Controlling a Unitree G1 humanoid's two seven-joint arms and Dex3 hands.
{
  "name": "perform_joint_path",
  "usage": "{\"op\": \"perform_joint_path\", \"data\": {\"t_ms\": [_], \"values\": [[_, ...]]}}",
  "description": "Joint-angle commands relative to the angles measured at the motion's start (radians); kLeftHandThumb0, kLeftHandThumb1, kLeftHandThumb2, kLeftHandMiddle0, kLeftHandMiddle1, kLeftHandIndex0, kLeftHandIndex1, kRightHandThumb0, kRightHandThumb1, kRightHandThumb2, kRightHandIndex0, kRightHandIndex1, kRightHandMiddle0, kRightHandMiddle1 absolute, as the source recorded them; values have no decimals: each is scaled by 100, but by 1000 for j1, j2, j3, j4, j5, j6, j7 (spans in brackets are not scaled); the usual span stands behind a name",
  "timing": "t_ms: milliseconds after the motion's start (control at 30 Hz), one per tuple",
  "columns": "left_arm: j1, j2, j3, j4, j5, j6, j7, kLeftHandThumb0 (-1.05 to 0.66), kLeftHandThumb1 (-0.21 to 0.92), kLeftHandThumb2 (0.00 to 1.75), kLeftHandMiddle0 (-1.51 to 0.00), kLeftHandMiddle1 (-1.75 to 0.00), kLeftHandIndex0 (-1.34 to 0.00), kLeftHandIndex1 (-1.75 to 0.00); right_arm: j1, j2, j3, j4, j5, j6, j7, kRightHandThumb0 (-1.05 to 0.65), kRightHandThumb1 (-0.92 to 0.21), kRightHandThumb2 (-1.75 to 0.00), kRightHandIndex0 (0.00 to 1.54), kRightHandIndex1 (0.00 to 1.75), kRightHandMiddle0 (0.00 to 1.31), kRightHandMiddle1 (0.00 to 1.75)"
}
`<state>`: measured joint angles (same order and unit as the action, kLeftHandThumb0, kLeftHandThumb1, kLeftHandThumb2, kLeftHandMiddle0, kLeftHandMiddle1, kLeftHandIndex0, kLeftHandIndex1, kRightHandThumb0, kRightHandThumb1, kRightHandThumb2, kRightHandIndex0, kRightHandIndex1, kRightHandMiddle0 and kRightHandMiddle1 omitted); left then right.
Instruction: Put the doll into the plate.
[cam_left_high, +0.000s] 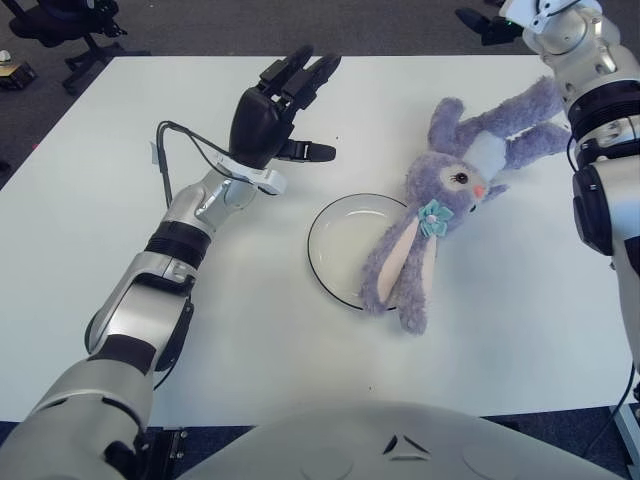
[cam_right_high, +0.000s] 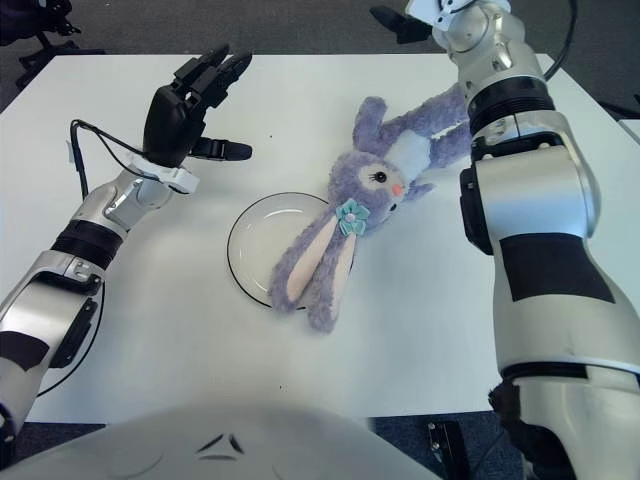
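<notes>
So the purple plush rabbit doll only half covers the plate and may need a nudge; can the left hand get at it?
Probably yes: the left hand hovers open beside the round white plate, nothing between it and the purple plush rabbit doll.

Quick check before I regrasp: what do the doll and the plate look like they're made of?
The doll looks like soft plush: fuzzy purple pile, limp ears draped over the rim, pale pink inner ears, a teal fabric flower. The plate looks hard and glazed, probably ceramic or possibly melamine: smooth cream surface with a thin dark rim line. Which of the two cannot be told.
</notes>
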<state>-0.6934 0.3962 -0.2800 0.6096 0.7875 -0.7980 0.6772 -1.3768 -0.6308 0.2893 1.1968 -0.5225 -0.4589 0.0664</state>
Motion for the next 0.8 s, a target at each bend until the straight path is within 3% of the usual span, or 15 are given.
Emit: {"op": "perform_joint_path", "data": {"t_ms": [0,233,300,367,700,767], "values": [[8,-3,-4,8,-13,-2,-8,-30,92,32,-52,-1,-37,-27,101,-62,0,-61,-4,-129,-32,-57,-92,-66,66,5,51,13],[8,-3,-4,8,-14,-2,-9,-30,92,32,-52,0,-37,-27,127,-78,-5,-82,-3,-168,-40,-55,-92,-65,66,4,51,13],[2,-4,-5,20,-16,-3,-10,-30,92,32,-52,0,-37,-27,261,-184,10,-243,-76,-263,-105,-55,-92,-64,62,3,51,12],[-1,-5,-5,26,-17,-4,-10,-30,92,32,-52,0,-37,-28,336,-239,9,-340,-106,-305,-127,-54,-92,-63,57,1,50,12],[-11,-4,-7,47,-16,-12,-4,-30,92,32,-52,0,-36,-28,425,-266,-35,-478,-97,-280,-92,-54,-92,-62,53,0,49,11],[-18,-5,-7,59,-17,-11,-2,-30,92,32,-52,0,-36,-29,500,-309,-63,-520,-23,-345,-38,-54,-92,-62,52,0,49,11]]}}
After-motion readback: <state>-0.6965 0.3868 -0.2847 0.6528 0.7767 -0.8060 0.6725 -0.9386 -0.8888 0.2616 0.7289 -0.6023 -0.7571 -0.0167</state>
